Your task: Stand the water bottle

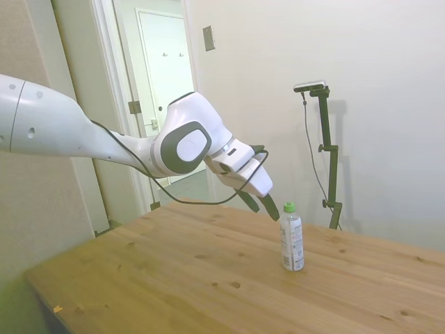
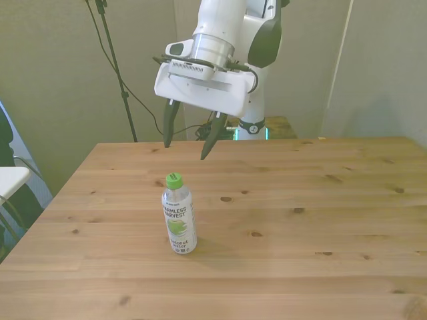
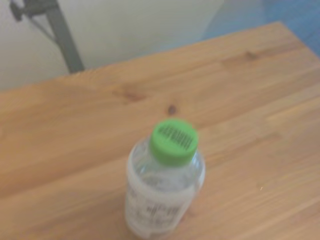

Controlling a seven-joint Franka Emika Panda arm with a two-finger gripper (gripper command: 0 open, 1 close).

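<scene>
Water bottle is already upright on the wooden table, green cap on top, label facing the front camera, sitting toward the front view's left and a bit nearer the camera than the table's middle. So the job looks basically done to me.

Claw hangs just above and behind the cap with its two dark fingers spread apart, holding nothing. In the side view the fingertips look really close to the cap, just beside it, and I can't tell if there's a sliver of gap or a light touch.

That's the risk imo. It's a skinny, tall, light bottle on a small base, so any sideways drift of the arm while it's this low could clip the cap and tip it right over. A straight lift up first seems the safe bet. The wrist view is blurry, but the bottle looks centred under it.
</scene>
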